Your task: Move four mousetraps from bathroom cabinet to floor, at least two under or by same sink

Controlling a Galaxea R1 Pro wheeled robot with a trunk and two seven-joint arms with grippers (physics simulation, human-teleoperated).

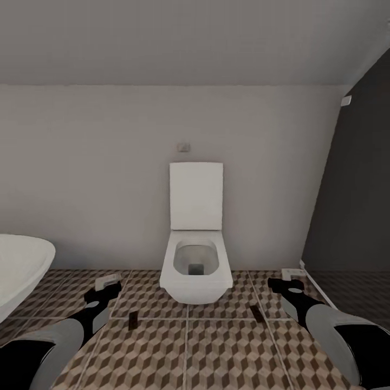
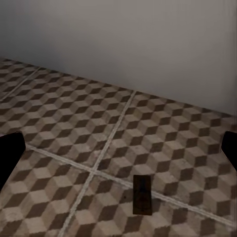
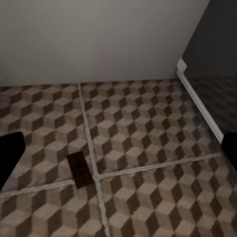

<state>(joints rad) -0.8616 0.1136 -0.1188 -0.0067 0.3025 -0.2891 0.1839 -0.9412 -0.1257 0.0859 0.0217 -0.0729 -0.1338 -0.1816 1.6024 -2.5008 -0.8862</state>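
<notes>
Two mousetraps lie flat on the cube-patterned bathroom floor (image 1: 216, 352), one on each side of the toilet. The left mousetrap (image 1: 132, 320) also lies under my left wrist camera (image 2: 142, 195), across a grout line. The right mousetrap (image 1: 255, 312) shows in the right wrist view (image 3: 80, 169), beside a grout crossing. My left gripper (image 1: 106, 286) hangs open above the floor, with empty fingers (image 2: 10, 154) far apart. My right gripper (image 1: 287, 281) is open and empty too, its fingers (image 3: 10, 154) at the frame's edges. The cabinet is out of view.
A white wall-hung toilet (image 1: 196, 265) with its lid up stands straight ahead against the pale wall. The rim of a white oval sink (image 1: 21, 268) juts in at the left. A dark wall (image 1: 352, 195) with a white baseboard (image 1: 310, 277) closes the right side.
</notes>
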